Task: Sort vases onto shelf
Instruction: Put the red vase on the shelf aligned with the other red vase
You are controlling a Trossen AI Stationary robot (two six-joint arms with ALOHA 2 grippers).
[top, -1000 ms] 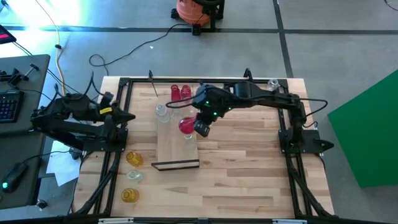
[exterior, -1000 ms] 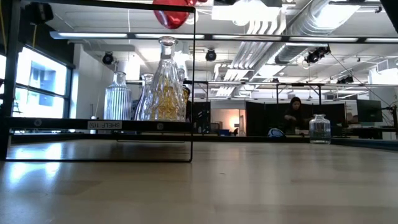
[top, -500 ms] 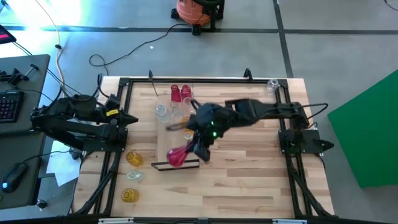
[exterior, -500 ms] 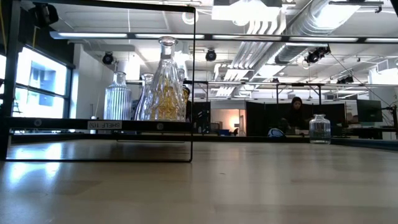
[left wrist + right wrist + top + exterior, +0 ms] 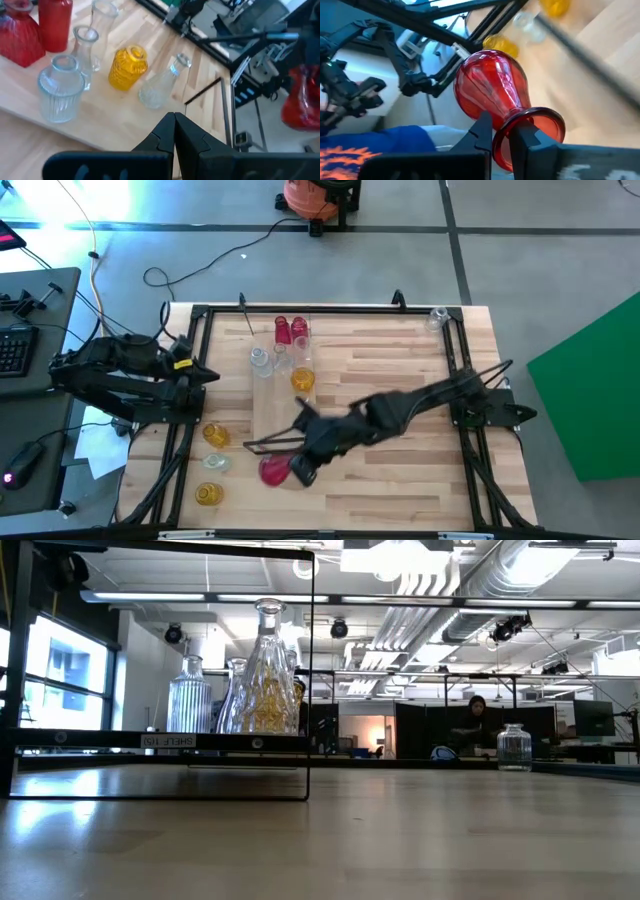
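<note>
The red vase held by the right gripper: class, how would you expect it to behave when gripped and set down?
The red vase looks like smooth glass, so probably slippery and breakable. The right gripper pinches only its flared rim, so the bulbous body may swing. It is held tilted, so it could tip or roll if released like this.

Slatted wood table (image 5: 400,380): light-wood shelf (image 5: 268,408) plus three vases (image 5: 211,464) near its left edge.

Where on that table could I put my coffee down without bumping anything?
The broad bare table right of the shelf is free. It's crowded at the shelf's far end with vases, and near its dark edge, where the right end effector holds a red vase.
</note>
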